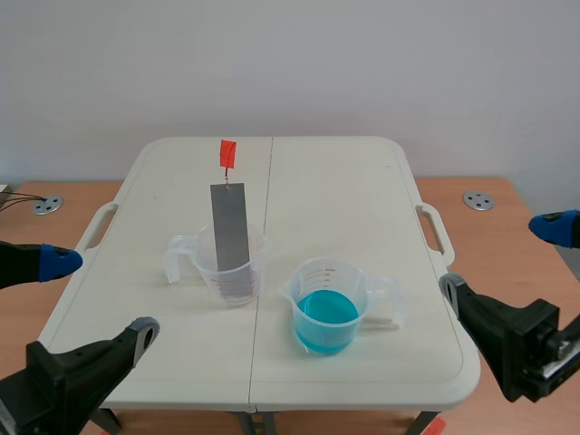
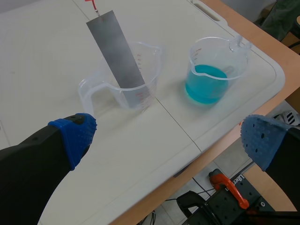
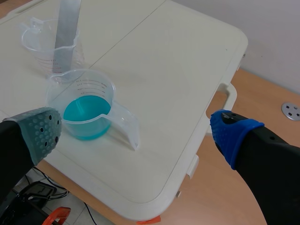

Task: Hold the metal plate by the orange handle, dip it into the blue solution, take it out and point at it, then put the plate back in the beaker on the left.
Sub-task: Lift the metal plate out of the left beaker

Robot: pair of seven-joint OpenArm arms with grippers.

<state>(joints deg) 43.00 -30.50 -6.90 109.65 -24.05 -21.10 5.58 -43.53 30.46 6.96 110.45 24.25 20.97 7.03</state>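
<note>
The flat grey metal plate [image 1: 230,237] leans in a clear plastic beaker [image 1: 258,265] ahead of the left tool [image 2: 168,138], with its orange handle [image 1: 227,153] at the upper end. Both tools gape wide and hold nothing. Just ahead of the right tool [image 3: 138,131], nearer its grey-green pad, a second spouted beaker [image 3: 96,84] holds the blue solution [image 3: 84,112]. Both beakers carry printed graduations, too small to read. The smooth cream surface [image 1: 335,199] runs broad beyond them to rounded corners.
</note>
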